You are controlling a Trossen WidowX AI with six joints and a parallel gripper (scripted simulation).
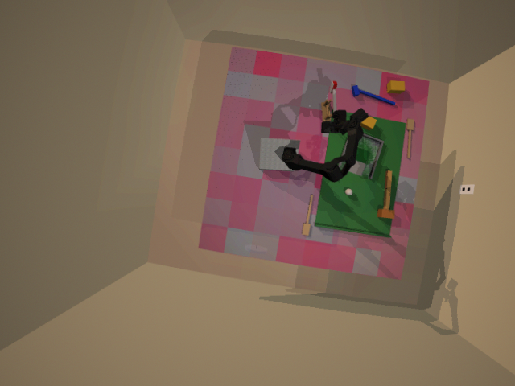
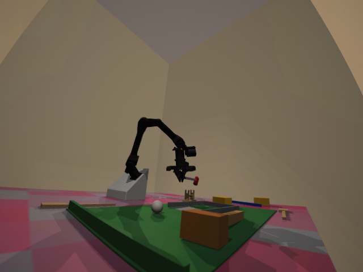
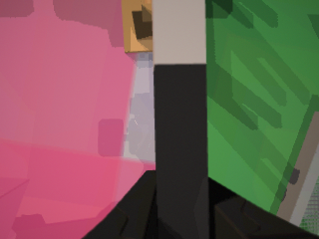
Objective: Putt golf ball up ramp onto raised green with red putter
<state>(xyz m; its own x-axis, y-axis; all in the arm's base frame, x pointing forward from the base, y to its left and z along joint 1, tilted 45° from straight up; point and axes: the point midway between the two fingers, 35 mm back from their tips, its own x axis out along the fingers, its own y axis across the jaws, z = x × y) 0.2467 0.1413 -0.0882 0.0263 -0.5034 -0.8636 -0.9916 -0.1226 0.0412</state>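
The claw [image 2: 181, 178] is clamped on the dark end of the putter [image 2: 191, 179], high in the middle of the frame, so the long stick could twist or slip and miss the ball [image 2: 157, 206] lower down

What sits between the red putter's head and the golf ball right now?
In the top view, the end effector gripping the red putter, then the arm and the ramp's gray frame, stand before the golf ball.

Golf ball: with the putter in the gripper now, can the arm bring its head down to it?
Probably yes: the golf ball sits alone on open green, nothing beside it, and the gripper holds the red putter lifted.
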